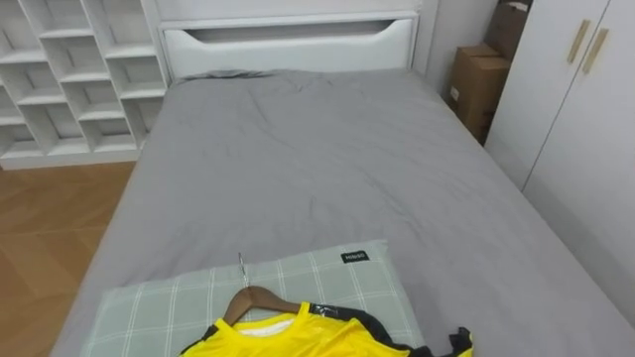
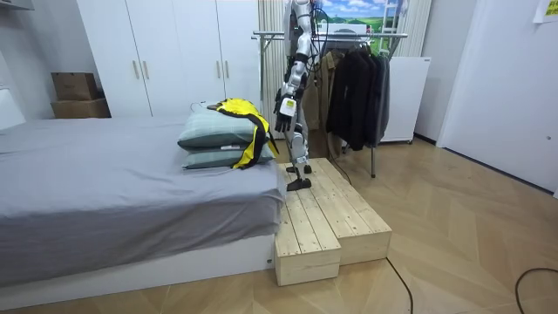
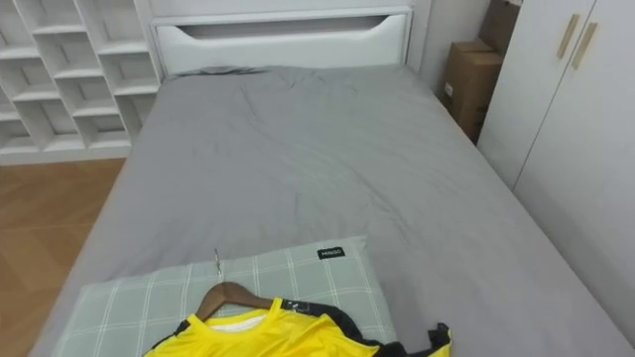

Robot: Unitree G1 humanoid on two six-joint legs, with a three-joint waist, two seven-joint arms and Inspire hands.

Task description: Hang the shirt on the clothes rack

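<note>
A yellow shirt with black trim (image 1: 298, 342) lies on a wooden hanger (image 1: 260, 297) whose metal hook (image 1: 241, 266) points toward the headboard. Shirt and hanger rest on a green checked pillow (image 1: 198, 297) at the near end of the grey bed (image 1: 317, 169). In the room view the shirt (image 2: 244, 113) drapes over two stacked pillows (image 2: 214, 131). I stand upright on a wooden platform (image 2: 323, 218) at the bed's foot, facing the bed. My left hand (image 2: 286, 106) hangs at my side, a short way from the shirt. A clothes rack (image 2: 349, 35) with dark garments stands behind me.
White cubby shelves (image 1: 69, 69) stand to the left of the headboard. Cardboard boxes (image 1: 476, 84) and a white wardrobe (image 1: 575, 119) line the right side of the bed. Wooden floor runs along the bed's left side.
</note>
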